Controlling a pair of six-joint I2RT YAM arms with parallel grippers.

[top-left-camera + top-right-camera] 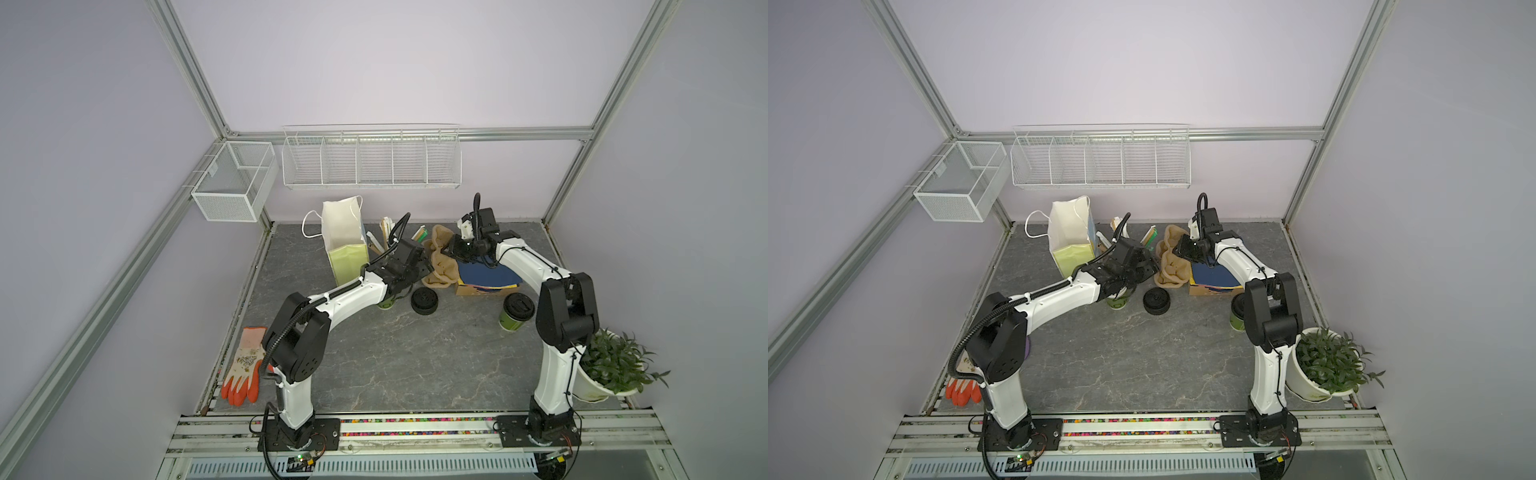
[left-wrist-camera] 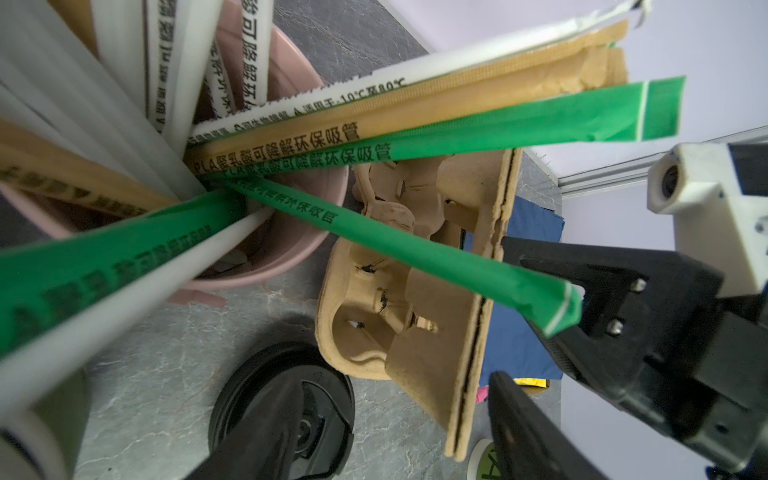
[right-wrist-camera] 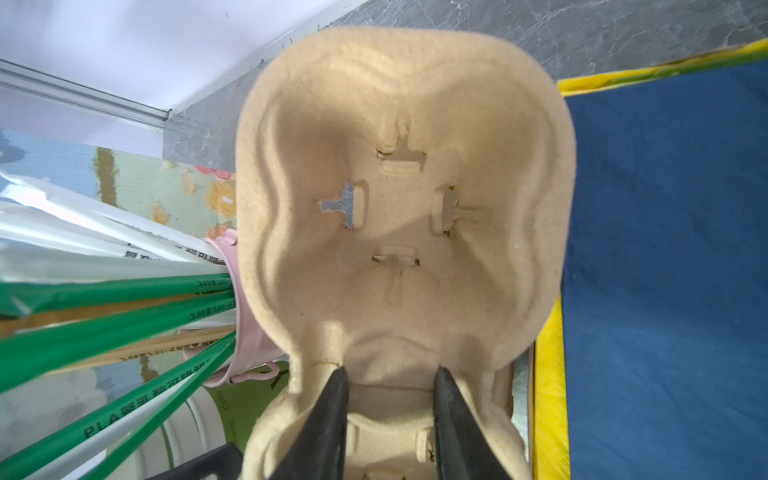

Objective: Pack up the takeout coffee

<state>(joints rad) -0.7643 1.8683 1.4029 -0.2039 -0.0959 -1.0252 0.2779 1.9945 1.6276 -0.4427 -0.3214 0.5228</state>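
Note:
The takeout coffee (image 1: 515, 313), a green cup with a black lid, stands on the table right of centre, apart from both grippers; in a top view the right arm half hides it (image 1: 1236, 318). A tan pulp cup carrier (image 1: 440, 262) (image 3: 399, 208) stands tilted on edge at the back. My right gripper (image 3: 390, 374) (image 1: 455, 245) is shut on the carrier's middle ridge. My left gripper (image 2: 392, 386) (image 1: 426, 270) is open, its jaws straddling the carrier's lower edge (image 2: 457, 415) without touching it.
A stack of black lids (image 1: 424, 301) (image 2: 286, 407) lies under the left gripper, lidless green cups (image 1: 386, 303) beside it. Wrapped straws in a pink cup (image 2: 291, 241), a white paper bag (image 1: 345, 241), a box of blue napkins (image 1: 486, 276), a potted plant (image 1: 615, 365) and an orange glove (image 1: 245, 365) stand around.

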